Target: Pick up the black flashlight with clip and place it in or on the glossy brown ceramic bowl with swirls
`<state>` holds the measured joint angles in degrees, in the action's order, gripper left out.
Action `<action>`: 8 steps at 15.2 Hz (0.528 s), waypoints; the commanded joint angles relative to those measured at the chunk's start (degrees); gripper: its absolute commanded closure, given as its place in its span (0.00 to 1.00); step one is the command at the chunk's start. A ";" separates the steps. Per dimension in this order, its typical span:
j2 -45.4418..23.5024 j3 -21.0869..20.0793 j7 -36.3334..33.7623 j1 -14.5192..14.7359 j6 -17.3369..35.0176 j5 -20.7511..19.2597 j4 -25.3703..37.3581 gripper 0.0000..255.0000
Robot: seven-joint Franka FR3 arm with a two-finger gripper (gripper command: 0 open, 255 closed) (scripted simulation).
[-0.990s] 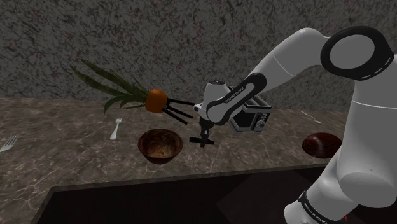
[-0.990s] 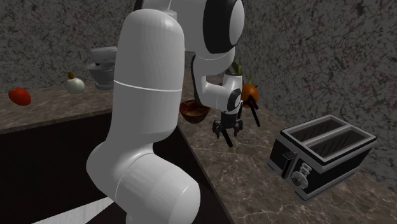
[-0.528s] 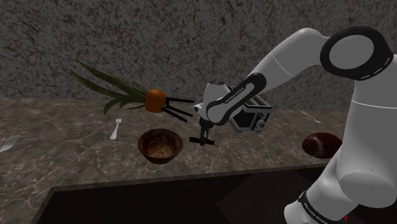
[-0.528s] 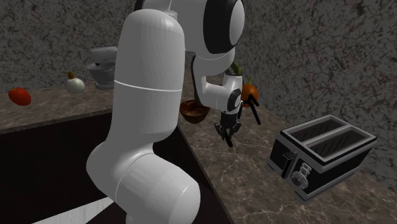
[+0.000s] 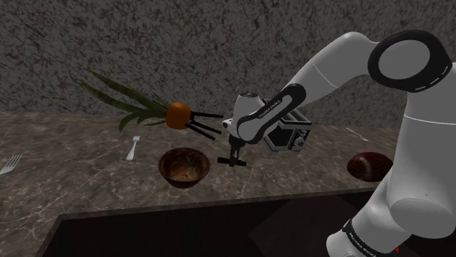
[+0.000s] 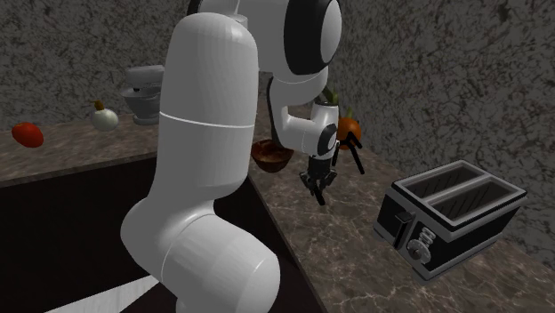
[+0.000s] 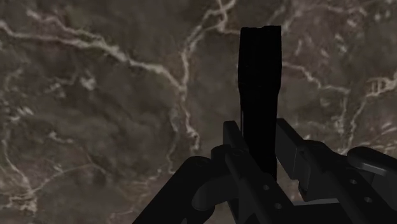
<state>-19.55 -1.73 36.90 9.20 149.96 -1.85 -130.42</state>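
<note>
Wrist view, nearest: clamps the black flashlight (image 7: 257, 83) between both fingers of the gripper (image 7: 259, 139), with the barrel poking past the fingertips over the veined marble countertop (image 7: 95, 95). Reads as grasp made; cannot tell whether lifted clear of the stone. From the shoulder view, hangs low just beside the brown swirled bowl (image 5: 165, 162), on the bowl's right in that picture, with the flashlight crosswise under the fingers and not over the bowl's rim. Leaves, by this judgement, the lift, the short carry across to the bowl and the release; none of that done. Farther back, behind the bowl: an orange vegetable with green leaves (image 5: 177, 114). Further off to the bowl's right, near the speckled wall: a black toaster (image 5: 296, 139).
</note>
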 commanded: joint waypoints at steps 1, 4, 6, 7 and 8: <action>0.65 0.03 0.04 -0.07 -0.57 0.04 -0.06 1.00; 2.71 -0.06 0.17 -0.14 -2.58 0.20 -0.12 1.00; 4.05 -0.11 0.25 -0.17 -3.94 0.30 -0.09 1.00; 4.71 -0.14 0.29 -0.18 -4.63 0.36 -0.06 1.00; 5.36 -0.16 0.33 -0.20 -5.32 0.41 -0.02 1.00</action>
<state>-14.82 -1.89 37.04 9.11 145.45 -1.51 -130.61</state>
